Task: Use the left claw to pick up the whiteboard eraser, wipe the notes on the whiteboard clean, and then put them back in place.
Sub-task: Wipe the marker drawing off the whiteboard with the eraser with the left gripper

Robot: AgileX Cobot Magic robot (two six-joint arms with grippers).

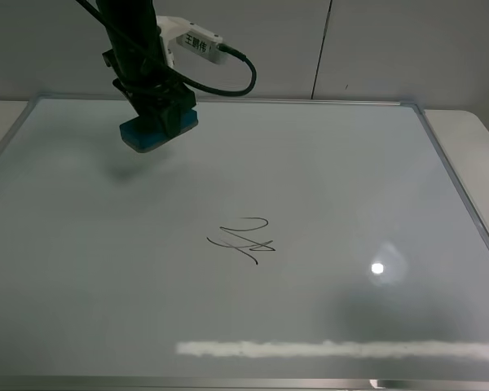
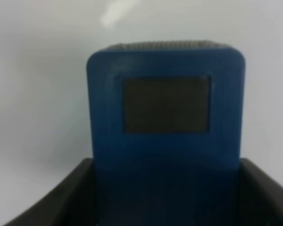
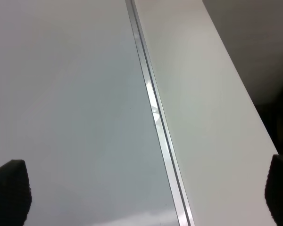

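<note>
My left claw hangs over the far left part of the whiteboard, shut on the teal-blue whiteboard eraser. The eraser is lifted off the board and casts a faint shadow below it. In the left wrist view the whiteboard eraser fills the middle, one dark patch on top, clamped between the dark jaws of the left claw. The notes, a thin black scribble, lie near the board's middle, to the right of and nearer than the eraser. My right gripper stands open over the whiteboard's silver frame.
A white table shows past the board's right and left edges, with a grey wall behind. Lamp glare and a bright reflected strip lie on the near part of the board.
</note>
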